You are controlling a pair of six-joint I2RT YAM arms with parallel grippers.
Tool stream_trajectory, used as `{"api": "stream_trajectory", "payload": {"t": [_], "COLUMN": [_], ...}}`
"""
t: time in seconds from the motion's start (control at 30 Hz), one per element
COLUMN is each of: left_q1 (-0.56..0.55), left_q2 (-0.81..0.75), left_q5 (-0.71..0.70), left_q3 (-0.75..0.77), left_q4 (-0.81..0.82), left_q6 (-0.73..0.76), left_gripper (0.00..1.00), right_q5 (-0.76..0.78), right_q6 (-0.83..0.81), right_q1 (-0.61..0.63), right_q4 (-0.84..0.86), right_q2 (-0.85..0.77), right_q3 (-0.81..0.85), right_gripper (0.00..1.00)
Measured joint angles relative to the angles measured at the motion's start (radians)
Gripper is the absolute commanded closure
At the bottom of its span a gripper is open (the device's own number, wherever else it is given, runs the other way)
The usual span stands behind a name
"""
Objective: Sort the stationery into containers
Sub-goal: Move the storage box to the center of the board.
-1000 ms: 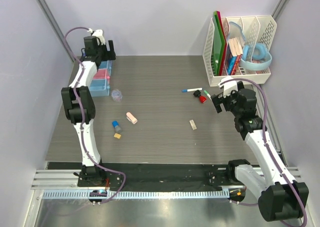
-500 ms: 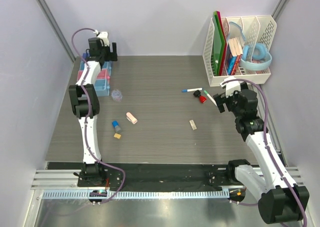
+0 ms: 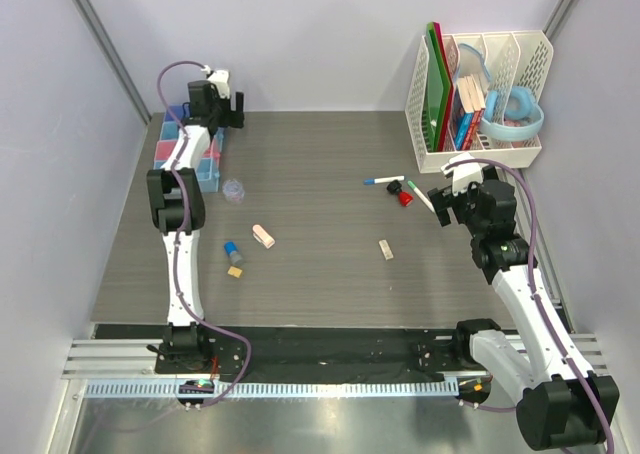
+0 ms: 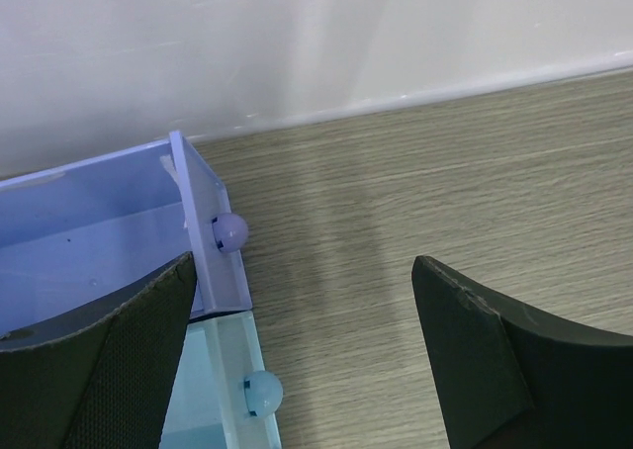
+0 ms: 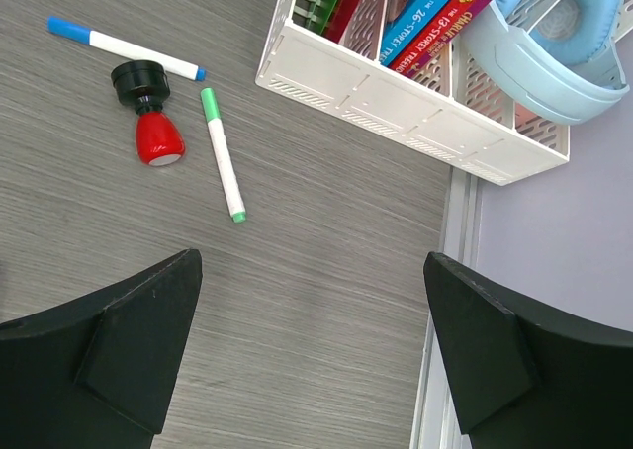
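Hovering over the far end of the containers (image 3: 168,146) with the left end effector (image 3: 222,102), fingers spread wide and gripping nothing; from the left wrist view, looking down past the corner of the violet-blue bin (image 4: 89,236) and the light blue bin (image 4: 213,395) joined to it, with nothing to be seen in the parts shown

Holding the right end effector (image 3: 446,200) equally wide apart and empty above the surface (image 3: 320,154), near the white file rack (image 5: 396,98) and close to a green-tipped pen (image 5: 223,152), a red-black piece (image 5: 148,118) and a blue-capped pen (image 5: 124,46)

Leaving loose on the surface, apart from the bins, a clear tape roll (image 3: 233,189), a pink eraser (image 3: 263,236), a blue-capped cylinder (image 3: 232,250) with a tiny yellow piece (image 3: 235,271) just beside it, and a beige eraser (image 3: 385,249)

Judging from this: between picks, with nothing carried and most of the sorting not yet done

Calling next, probably, for swinging the left side back from the bins toward the tape roll, the nearest item, or for lowering the right side squarely over the green-tipped pen, fingers astride its barrel, before closing
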Motion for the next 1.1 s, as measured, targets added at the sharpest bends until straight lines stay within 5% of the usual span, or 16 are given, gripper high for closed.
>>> {"api": "stream_trajectory", "payload": {"t": [0.63,1.1], "left_q1": [-0.042,-0.157], "left_q2": [0.024,-0.099], "left_q5": [0.027,0.146], "left_q3": [-0.023,-0.203], "left_q4": [0.060,0.043], "left_q6": [0.072,0.108], "left_gripper": [0.13,0.16], "right_q5": [0.000,-0.005], "right_q6": [0.000,0.000], "right_q1": [0.000,0.000], "right_q4": [0.000,0.000], "right_q2": [0.000,0.000], "right_q3": [0.000,0.000], "right_gripper": [0.00,0.00]}}
